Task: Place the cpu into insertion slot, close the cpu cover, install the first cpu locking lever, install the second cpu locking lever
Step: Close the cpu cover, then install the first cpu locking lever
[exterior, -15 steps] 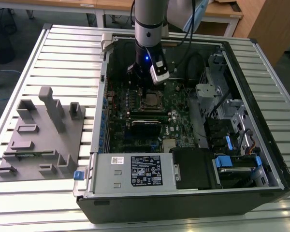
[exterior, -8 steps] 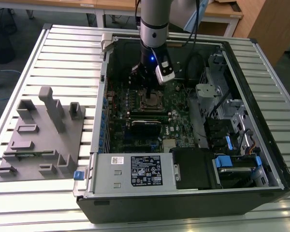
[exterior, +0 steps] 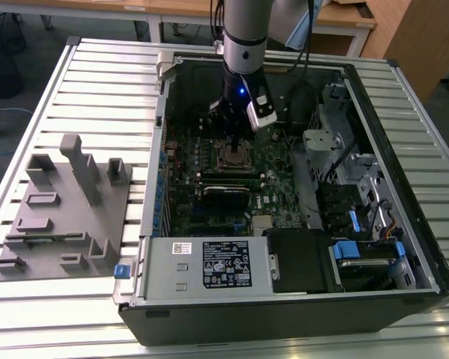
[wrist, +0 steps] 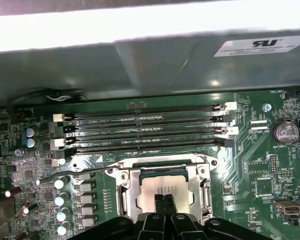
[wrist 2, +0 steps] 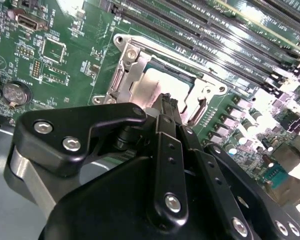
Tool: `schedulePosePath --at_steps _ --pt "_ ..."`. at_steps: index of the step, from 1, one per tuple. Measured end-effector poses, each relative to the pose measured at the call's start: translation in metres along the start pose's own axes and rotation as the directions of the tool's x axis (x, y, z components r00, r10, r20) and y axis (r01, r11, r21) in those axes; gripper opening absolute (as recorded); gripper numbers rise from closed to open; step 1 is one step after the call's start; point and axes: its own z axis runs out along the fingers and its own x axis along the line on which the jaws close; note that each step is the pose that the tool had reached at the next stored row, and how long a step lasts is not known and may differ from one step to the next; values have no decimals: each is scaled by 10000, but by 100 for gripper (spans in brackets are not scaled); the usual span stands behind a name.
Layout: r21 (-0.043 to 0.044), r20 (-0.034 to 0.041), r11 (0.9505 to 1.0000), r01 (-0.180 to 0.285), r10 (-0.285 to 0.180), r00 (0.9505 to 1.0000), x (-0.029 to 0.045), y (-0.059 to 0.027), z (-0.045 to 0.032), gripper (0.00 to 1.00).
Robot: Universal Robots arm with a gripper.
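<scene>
One arm (exterior: 243, 37) reaching down, gripper (wrist: 163, 198) fingers closed together on nothing, tips just over the cpu (wrist: 154, 186), seemingly under the cpu cover (wrist: 131, 194); white label (wrist: 255, 46) beyond.

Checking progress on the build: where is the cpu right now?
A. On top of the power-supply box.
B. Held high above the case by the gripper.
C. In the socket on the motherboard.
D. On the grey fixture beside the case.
C: in the first wrist view the cpu lies in the socket on the motherboard, the gripper over it.
</scene>
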Motion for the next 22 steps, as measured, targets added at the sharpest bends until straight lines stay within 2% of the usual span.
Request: schedulePosePath --at_steps 2,8,10,18,22 --pt "-34 -2 10000 28 -29 10000 0 0 -2 10" --pt "-44 -1 10000 41 -41 10000 -1 1 -21 10" --pt "-40 -3 10000 41 -41 10000 -3 1 -89 10" --pt "-41 -3 10000 41 -41 10000 -3 1 -92 10" --pt "-42 -2 10000 41 -41 10000 -4 1 -128 10"
